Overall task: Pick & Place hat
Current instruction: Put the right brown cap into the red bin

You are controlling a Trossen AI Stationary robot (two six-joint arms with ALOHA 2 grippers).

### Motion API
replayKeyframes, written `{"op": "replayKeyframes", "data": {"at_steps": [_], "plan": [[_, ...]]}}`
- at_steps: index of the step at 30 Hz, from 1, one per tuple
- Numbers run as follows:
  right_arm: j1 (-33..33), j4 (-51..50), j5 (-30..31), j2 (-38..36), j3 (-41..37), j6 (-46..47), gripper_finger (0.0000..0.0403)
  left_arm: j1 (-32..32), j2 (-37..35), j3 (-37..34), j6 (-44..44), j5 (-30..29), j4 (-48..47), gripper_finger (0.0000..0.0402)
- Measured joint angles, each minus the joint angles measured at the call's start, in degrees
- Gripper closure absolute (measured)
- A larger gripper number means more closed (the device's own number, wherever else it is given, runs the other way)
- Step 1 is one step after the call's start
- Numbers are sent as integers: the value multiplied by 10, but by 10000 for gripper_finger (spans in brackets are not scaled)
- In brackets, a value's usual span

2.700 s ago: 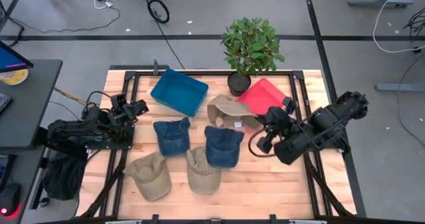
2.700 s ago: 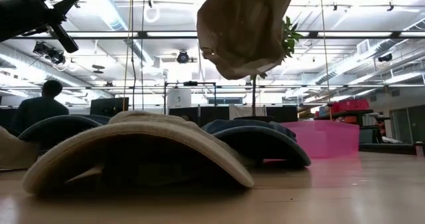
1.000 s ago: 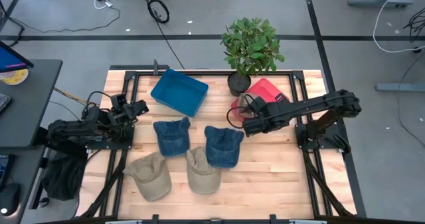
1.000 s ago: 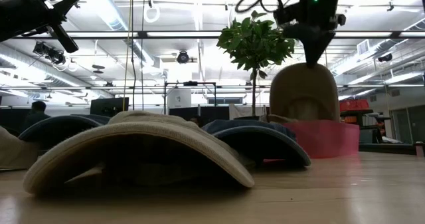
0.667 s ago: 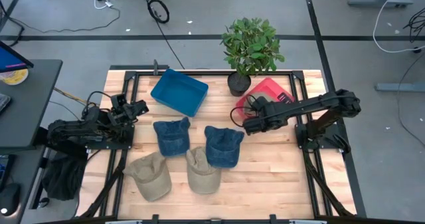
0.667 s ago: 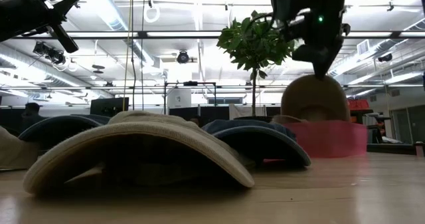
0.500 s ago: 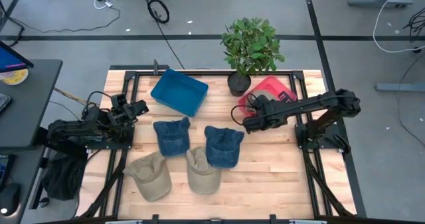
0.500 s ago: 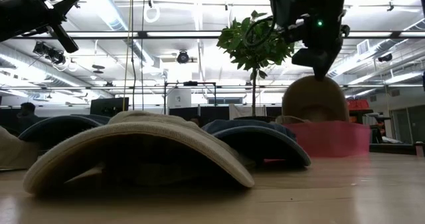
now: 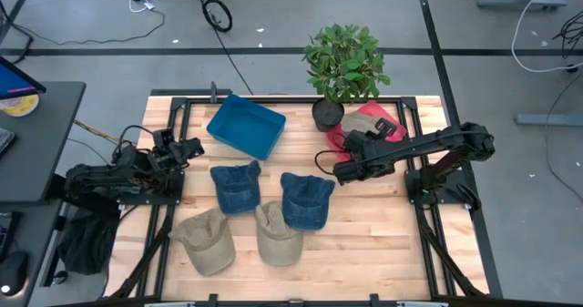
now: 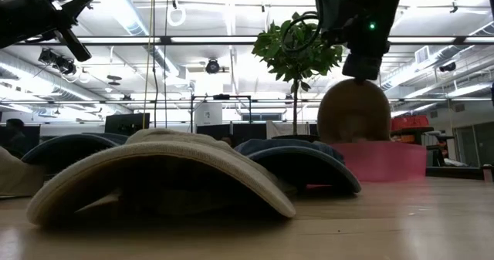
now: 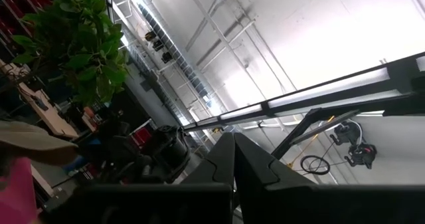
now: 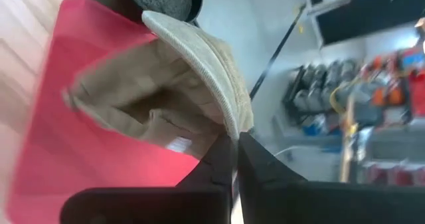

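Observation:
My right gripper [image 9: 383,129] hangs over the red bin [image 9: 351,136] at the table's far right, shut on a tan hat [image 9: 364,116]. In the low view the hat [image 10: 355,109] hangs below the gripper [image 10: 359,71], its lower part behind the bin's wall [image 10: 386,161]. Two blue hats [image 9: 237,187] [image 9: 305,200] and two tan hats [image 9: 205,241] [image 9: 278,234] lie crown up on the table. My left gripper [image 9: 187,148] waits shut at the left edge, raised and touching nothing. My right gripper pinches the edge of the tan hat's brim [image 12: 229,125] between its two fingers [image 12: 222,151]. The fingers slant down from above. The hat hangs below them with its open underside [image 12: 143,101] toward the wrist camera. Whether the crown rests on the bin's floor, I cannot tell.
A blue bin [image 9: 246,125] stands at the far middle of the table. A potted plant [image 9: 344,66] stands at the far edge right beside the red bin. Bare wood lies along the near right part of the table.
My right gripper has sunk a lot over the red bin and rolled about its own line, staying shut. The tan hat has turned with it: its crown now shows round in the low view, and more of it shows at the bin's far side from above.

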Motion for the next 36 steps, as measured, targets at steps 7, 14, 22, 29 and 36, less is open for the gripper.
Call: {"op": "replayKeyframes", "data": {"at_steps": [7,14,22,29,36], "plan": [[-22,1,3,20,-22,1,403,0,0,0,-6,0,-5,399],[-43,0,-53,36,-98,112,403,0,0,0,-11,0,-10,399],[-43,0,-90,37,-122,186,403,0,0,0,-11,0,-19,399],[-43,26,-106,37,-122,151,403,0,0,0,-11,0,-26,399],[-42,105,-150,37,-120,76,363,0,0,0,-11,0,-28,399]]}}
